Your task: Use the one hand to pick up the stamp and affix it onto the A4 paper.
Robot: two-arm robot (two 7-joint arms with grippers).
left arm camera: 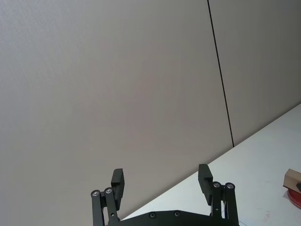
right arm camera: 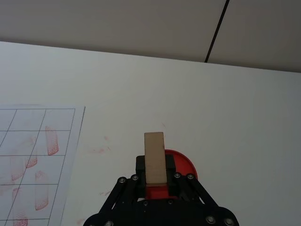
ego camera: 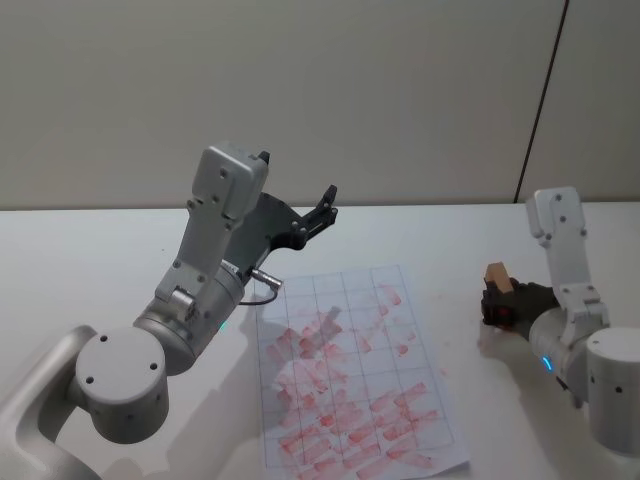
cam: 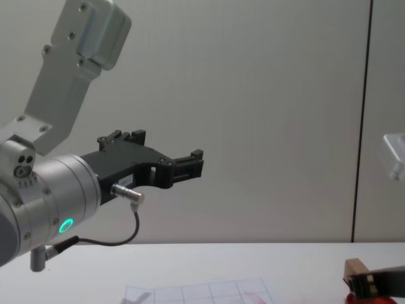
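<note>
The stamp (ego camera: 498, 276), a small tan wooden block, stands upright over a flat red disc (right arm camera: 184, 164) at the table's right side. My right gripper (ego camera: 503, 303), on the blue-ringed arm, is shut on the stamp (right arm camera: 154, 157), with a black finger against each side. The chest view shows the stamp (cam: 353, 267) low at the right edge. The A4 paper (ego camera: 350, 370) lies at the table's middle, its grid covered with red prints, a little left of the stamp. My left gripper (ego camera: 325, 207) hangs open in the air above the paper's far end, holding nothing.
The white table (ego camera: 450, 240) runs back to a grey wall with a dark vertical seam (ego camera: 540, 100). Faint red smudges (right arm camera: 99, 149) mark the table between the paper's edge and the red disc. The left arm's elbow (ego camera: 125, 385) bulks large at the near left.
</note>
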